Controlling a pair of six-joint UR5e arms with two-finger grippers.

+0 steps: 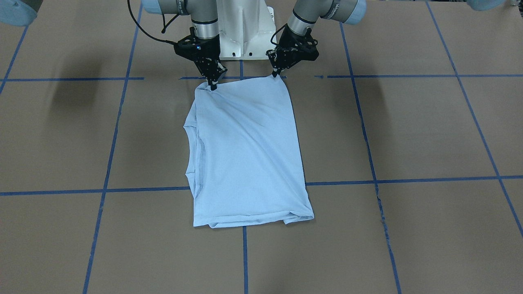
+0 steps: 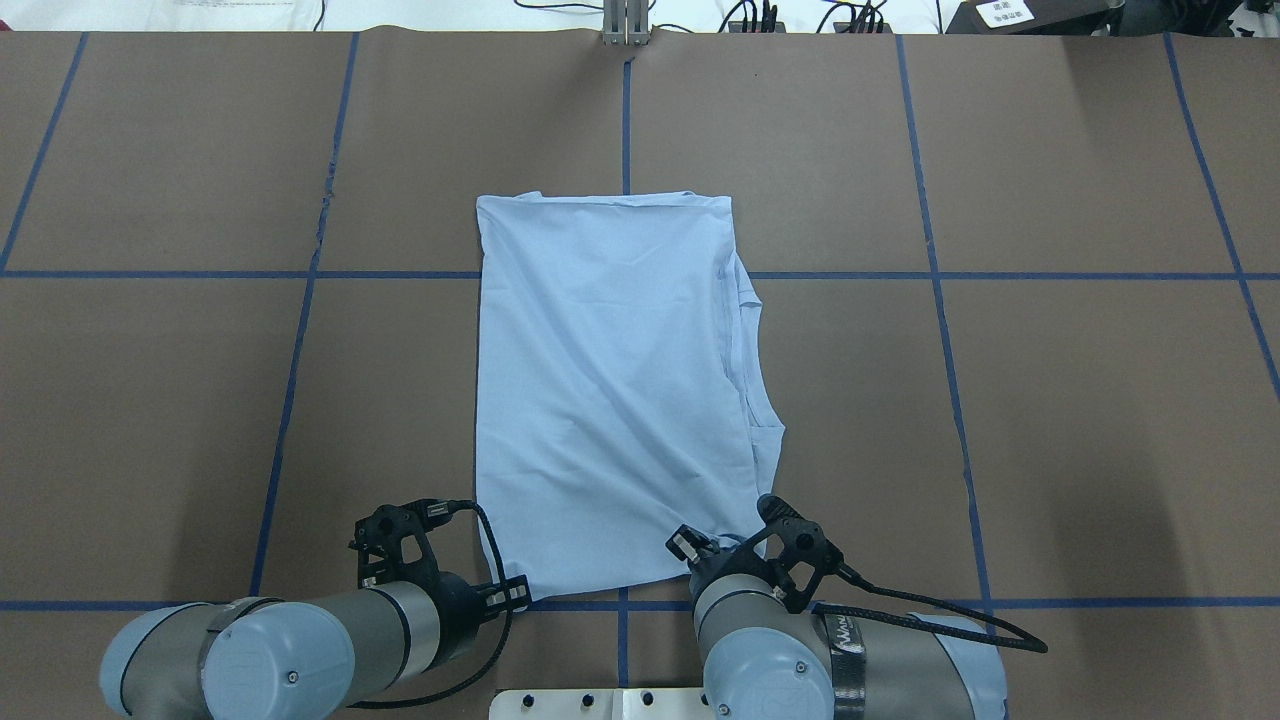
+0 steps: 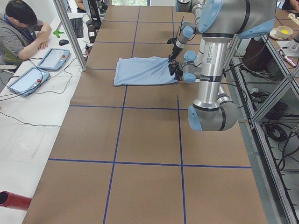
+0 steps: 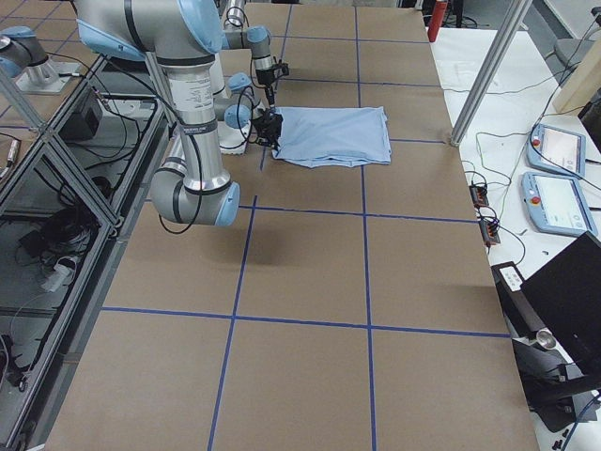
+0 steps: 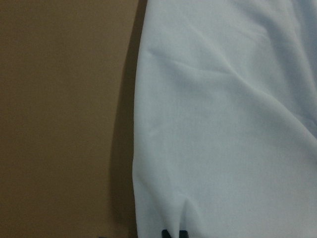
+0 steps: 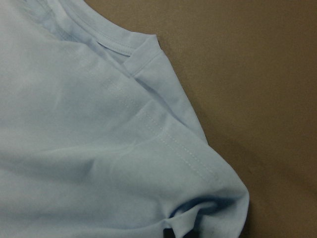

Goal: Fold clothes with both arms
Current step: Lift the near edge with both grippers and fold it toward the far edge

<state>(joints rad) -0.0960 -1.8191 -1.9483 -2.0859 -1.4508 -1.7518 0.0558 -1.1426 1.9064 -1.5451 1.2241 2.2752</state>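
Exterior front-facing view: the T-shirt (image 1: 249, 155) lies lengthwise toward six o'clock; left gripper (image 1: 278, 73) and right gripper (image 1: 213, 85) (equally near) seemingly clamp its twelve-o'clock corners.

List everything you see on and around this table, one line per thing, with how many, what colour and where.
T-shirt: one, light blue, folded into a rectangle at the table's middle.
Table: one, brown cover, under everything.
Tape lines: several, blue, a grid across the table.
Pedestal base: one, white, at the robot's edge of the table.
Handheld screens: two, grey, on the white bench beside the table.
Person: one, seated at that bench.
Cylinder: one, red, at the bench's near end.
Arms: two, silver-grey with light blue caps; left arm and right arm reach to the shirt's near edge.
Pincers: two, black; left pincer and right pincer, each shut on a near corner of the T-shirt.
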